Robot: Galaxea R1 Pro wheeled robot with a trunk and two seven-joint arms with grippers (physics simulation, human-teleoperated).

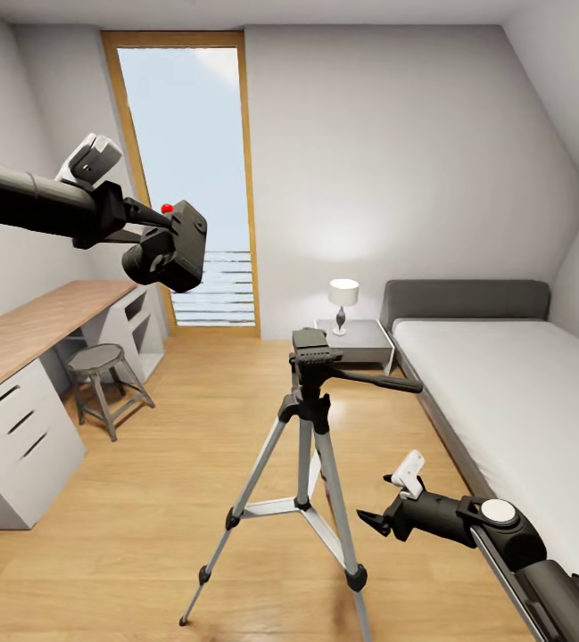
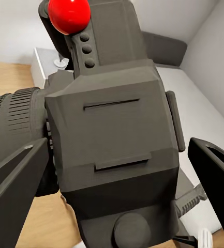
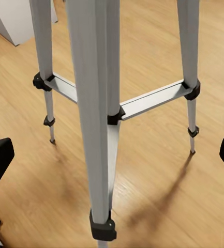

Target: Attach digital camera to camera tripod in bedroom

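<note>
The camera tripod (image 1: 305, 464) is standing mid-floor, with the bed (image 1: 503, 392) sitting to its right and the counter (image 1: 30, 330) running along the left wall. The stool (image 1: 102, 379) is sitting just in front of that counter. The digital camera (image 1: 169, 250) is hanging up high, left of the tripod.
</note>
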